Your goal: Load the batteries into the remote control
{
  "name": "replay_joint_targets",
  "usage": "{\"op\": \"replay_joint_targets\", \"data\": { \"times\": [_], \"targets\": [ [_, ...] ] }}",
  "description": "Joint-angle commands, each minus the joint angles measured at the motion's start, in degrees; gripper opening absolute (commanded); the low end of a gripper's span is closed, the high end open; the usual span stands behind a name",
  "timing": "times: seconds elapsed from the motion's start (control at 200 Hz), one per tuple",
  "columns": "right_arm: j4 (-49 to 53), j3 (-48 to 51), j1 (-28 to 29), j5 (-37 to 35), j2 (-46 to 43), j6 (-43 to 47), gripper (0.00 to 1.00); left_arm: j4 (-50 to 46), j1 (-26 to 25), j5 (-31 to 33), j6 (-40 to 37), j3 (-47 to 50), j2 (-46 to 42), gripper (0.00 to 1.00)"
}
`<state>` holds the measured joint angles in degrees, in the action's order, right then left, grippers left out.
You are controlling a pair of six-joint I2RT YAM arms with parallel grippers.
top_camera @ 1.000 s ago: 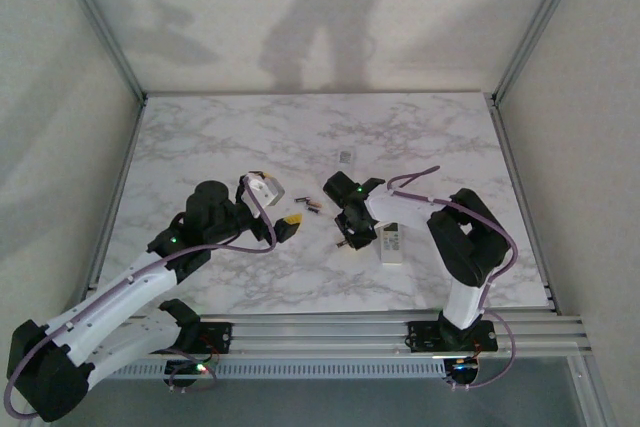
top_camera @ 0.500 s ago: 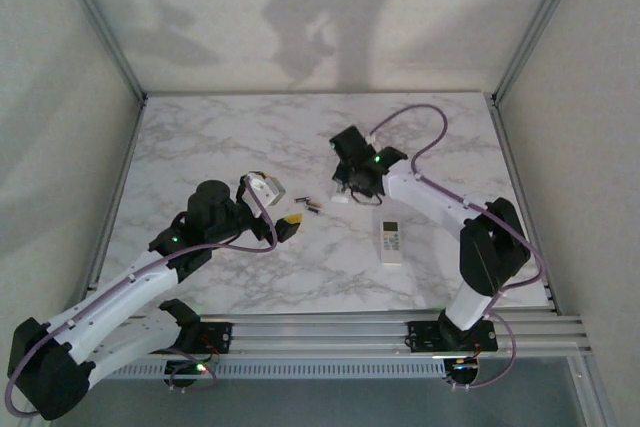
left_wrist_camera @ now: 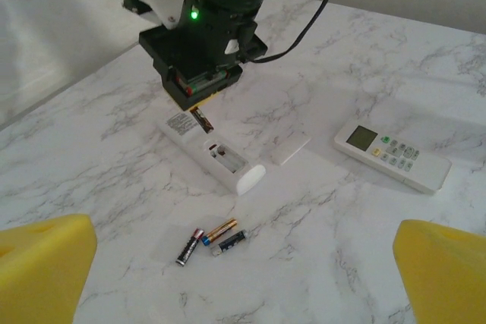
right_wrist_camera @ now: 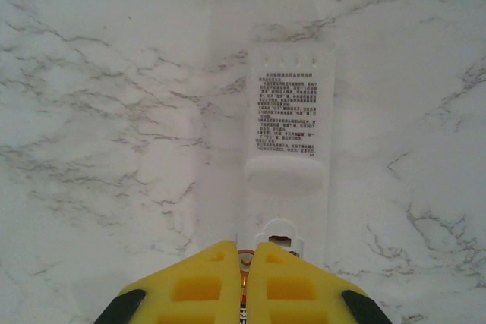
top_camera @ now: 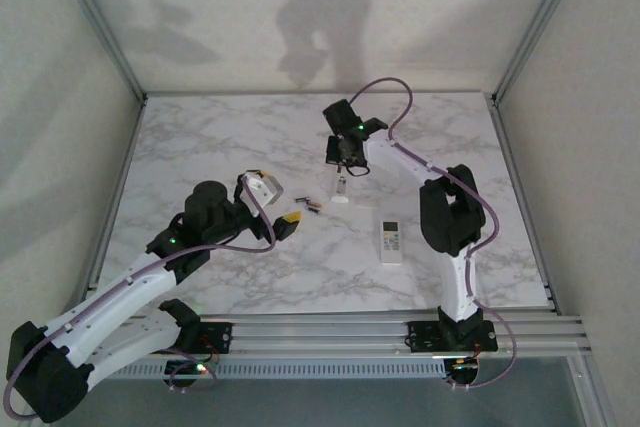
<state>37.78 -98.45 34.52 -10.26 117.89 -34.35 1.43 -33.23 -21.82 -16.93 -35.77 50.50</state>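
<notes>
Yellow fingers (right_wrist_camera: pixel 197 282) of the right hand (left_wrist_camera: pixel 199 105) are pressed together and pinch the held battery (left_wrist_camera: pixel 202 120). Compared with one second ago, this arm has stretched away from its base and from the second remote (left_wrist_camera: pixel 391 155). The hand now hangs over the open remote (left_wrist_camera: pixel 247 180), which lies back side up directly below it. I judge that the carrying is finished and the inserting begins. The held battery has its long axis steeply tilted, with the lower end pointing down at the remote, near the empty slot (left_wrist_camera: pixel 225 158). The remote's long axis runs along the hand's own direction. The left hand (left_wrist_camera: pixel 244 225) has not moved, its fingers spread wide. Three loose batteries (left_wrist_camera: pixel 212 239) lie on the worktop (left_wrist_camera: pixel 342 263) just ahead of it.
</notes>
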Motion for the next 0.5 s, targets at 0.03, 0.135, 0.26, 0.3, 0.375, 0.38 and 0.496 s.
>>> {"op": "replay_joint_targets", "data": {
  "times": [0.03,0.135,0.26,0.3,0.375,0.38,0.496],
  "targets": [
    [1.7,-1.4,0.0,0.6,1.9,1.8,0.06,0.3,0.1,0.6,-0.1,-0.1,-0.3,0.99],
    [1.0,-1.0,0.0,0.9,3.0,1.1,0.08,0.4,0.2,0.6,-0.1,-0.1,-0.3,0.99],
    [2.6,-2.3,0.0,0.7,5.3,-0.5,0.08,-0.1,0.2,0.3,0.0,-0.3,0.2,0.99],
    [2.7,-2.2,0.1,0.9,5.6,-0.9,0.08,-0.2,0.3,0.3,0.1,-0.3,0.3,0.99],
    [2.4,-1.5,0.1,1.0,5.9,-1.7,0.08,-0.2,0.2,0.4,0.1,-0.3,0.4,0.99],
    [2.4,-1.4,0.1,1.0,5.9,-1.7,0.08,-0.2,0.2,0.4,0.1,-0.3,0.3,0.99],
    [1.8,-0.1,0.1,1.4,6.0,-2.7,0.09,-0.1,0.2,0.6,0.0,-0.3,0.5,0.99]
  ]
}}
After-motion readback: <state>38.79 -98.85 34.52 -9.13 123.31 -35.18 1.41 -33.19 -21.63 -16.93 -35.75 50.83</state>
